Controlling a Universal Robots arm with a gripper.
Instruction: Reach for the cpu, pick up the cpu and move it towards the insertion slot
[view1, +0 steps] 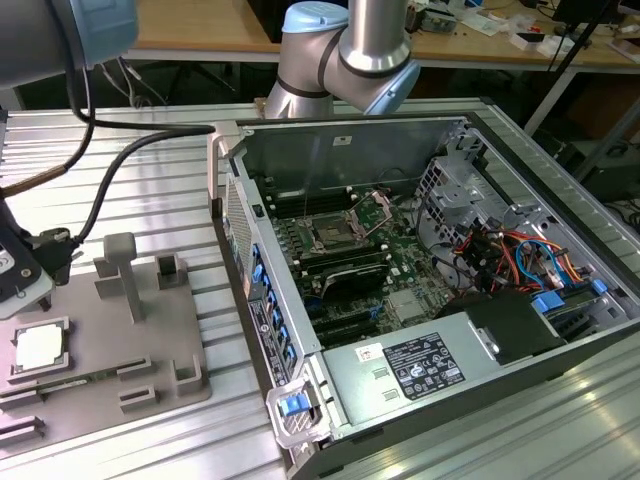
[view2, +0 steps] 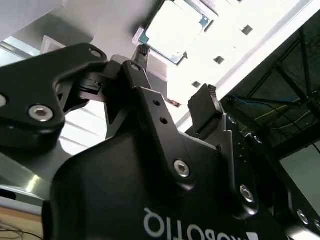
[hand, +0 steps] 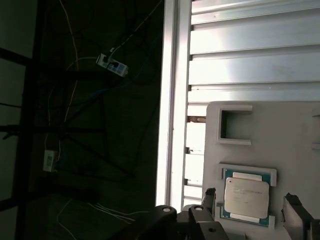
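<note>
The cpu is a flat square chip with a silvery top and a green rim. It lies in a square holder on a grey fixture plate, at the exterior view's left. My gripper hangs above it, open, with one dark finger on each side of the chip and nothing held. The second wrist view shows the cpu beyond the fingertips. The insertion slot, a shiny metal-framed socket with a dark centre, sits on the motherboard inside the open computer case.
The open computer case lies at the exterior view's right, its near wall standing between plate and socket. Upright posts rise from the fixture plate. The arm's black cable drapes over the slatted aluminium table. The table edge runs beside the plate.
</note>
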